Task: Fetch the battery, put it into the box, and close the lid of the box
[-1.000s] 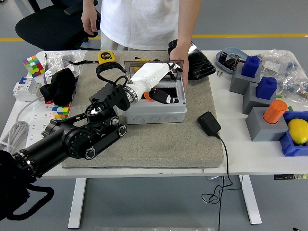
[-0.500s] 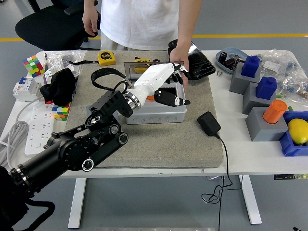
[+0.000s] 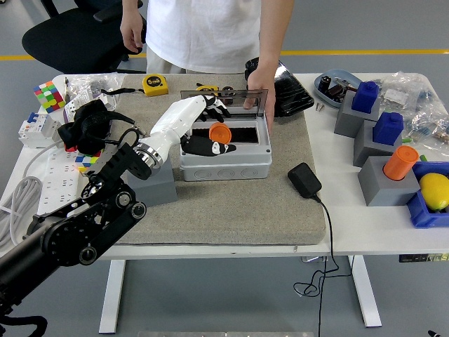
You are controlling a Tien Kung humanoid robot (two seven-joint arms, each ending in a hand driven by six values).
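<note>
Reaching in from the lower left, the robot's black left arm is stretched over a grey mat on a white table. Its white left hand is held over the left end of a grey box, with the dark fingers loosely spread and nothing gripped. An orange battery is seen inside the box, just beside the fingertips; whether it is touched cannot be told. The clear lid of the box is stood upright along the far side and is held at its right end by a person's hand. The person, in a white shirt, is stood at the far edge of the table.

A black adapter with its cable is laid on the mat, right of the box. A yellow tape measure is placed at the mat's far left corner. Coloured puzzle cubes and a white power strip are set on the left side of the table. On the right, grey blocks carrying blue pieces and an orange cylinder are grouped near a yellow fruit in a blue tray. The right arm is not seen.
</note>
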